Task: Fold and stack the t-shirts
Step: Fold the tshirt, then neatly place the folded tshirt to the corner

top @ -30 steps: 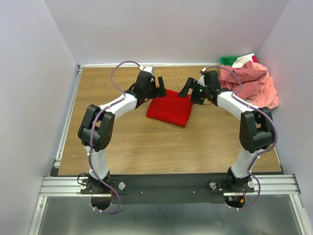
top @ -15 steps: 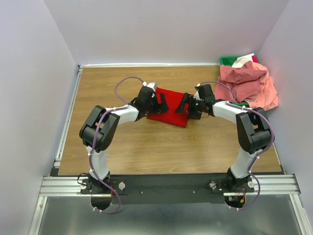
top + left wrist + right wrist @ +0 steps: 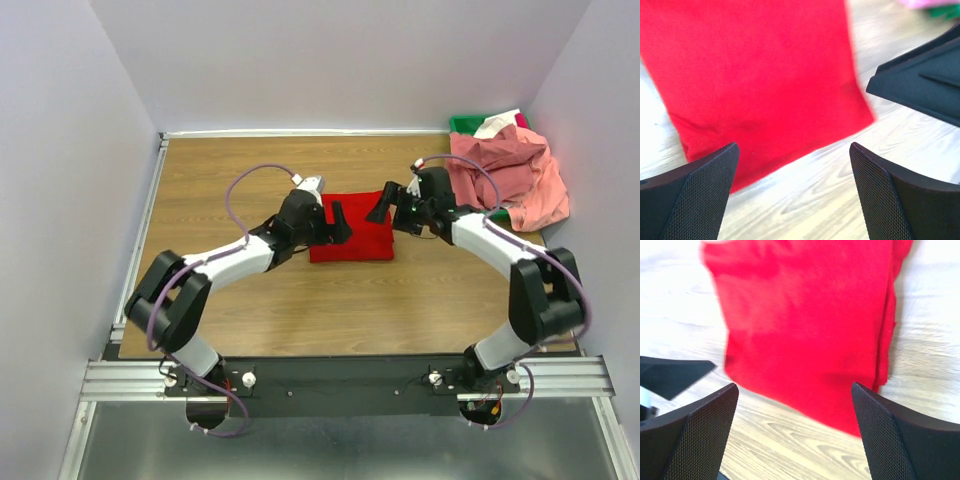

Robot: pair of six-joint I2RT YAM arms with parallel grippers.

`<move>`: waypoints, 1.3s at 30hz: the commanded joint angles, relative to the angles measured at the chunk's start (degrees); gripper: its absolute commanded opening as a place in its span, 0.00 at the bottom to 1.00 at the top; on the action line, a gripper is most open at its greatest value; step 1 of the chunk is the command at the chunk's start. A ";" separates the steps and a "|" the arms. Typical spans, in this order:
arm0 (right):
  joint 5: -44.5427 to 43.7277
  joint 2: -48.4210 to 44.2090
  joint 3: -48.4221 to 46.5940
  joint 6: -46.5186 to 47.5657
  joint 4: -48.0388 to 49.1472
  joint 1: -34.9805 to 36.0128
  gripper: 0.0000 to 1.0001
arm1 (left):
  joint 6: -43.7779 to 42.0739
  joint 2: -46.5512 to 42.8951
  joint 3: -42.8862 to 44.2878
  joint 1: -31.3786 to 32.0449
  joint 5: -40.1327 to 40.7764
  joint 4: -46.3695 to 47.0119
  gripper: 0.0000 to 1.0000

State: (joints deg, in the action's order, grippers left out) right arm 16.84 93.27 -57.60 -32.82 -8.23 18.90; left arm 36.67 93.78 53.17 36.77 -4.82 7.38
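Observation:
A bright red t-shirt (image 3: 355, 243) lies folded into a flat rectangle on the wooden table, mid-centre. My left gripper (image 3: 340, 224) stands open over its left edge, nothing between the fingers. In the left wrist view the red t-shirt (image 3: 755, 75) fills the upper left, and bare wood lies between the open left gripper (image 3: 794, 150). My right gripper (image 3: 384, 207) hovers open at the shirt's far right corner. The right wrist view shows the red t-shirt (image 3: 805, 325) ahead of the open right gripper (image 3: 794, 390). Salmon pink t-shirts (image 3: 510, 172) lie crumpled at the back right.
A green bin (image 3: 466, 123) sits in the back right corner, partly under the pink heap, with a white cloth (image 3: 497, 124) on it. Grey walls close in the table on three sides. The right gripper's dark finger (image 3: 925, 85) shows in the left wrist view.
The red t-shirt has turned square to the table and slid slightly nearer. The left arm has moved toward the front along it. The right gripper has shifted slightly toward the front.

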 commanded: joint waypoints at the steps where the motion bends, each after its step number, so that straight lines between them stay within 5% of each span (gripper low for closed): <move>1: -4.70 -7.13 2.23 4.07 -1.79 -0.17 1.00 | 1.48 -6.93 -1.39 -0.12 7.54 -4.38 0.98; 7: -10.95 -6.89 0.04 6.45 -5.39 -0.18 1.00 | 4.81 -16.23 -8.60 0.14 10.97 -4.83 0.99; 22: -7.70 2.52 -2.95 8.38 -6.27 1.58 1.00 | 9.83 -28.47 -22.14 0.32 15.01 -5.00 0.99; 30: -9.37 5.60 -2.60 8.12 -6.27 1.58 1.00 | 8.87 -25.41 -19.08 0.23 16.77 -4.39 0.99; 39: -12.71 -1.50 2.05 6.63 -6.36 1.58 1.00 | 4.21 -5.22 -4.94 -3.29 13.09 -1.13 0.98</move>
State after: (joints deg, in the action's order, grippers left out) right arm 7.01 95.85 -57.71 -25.52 -13.45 20.29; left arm 43.51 81.12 42.09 34.65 9.28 4.60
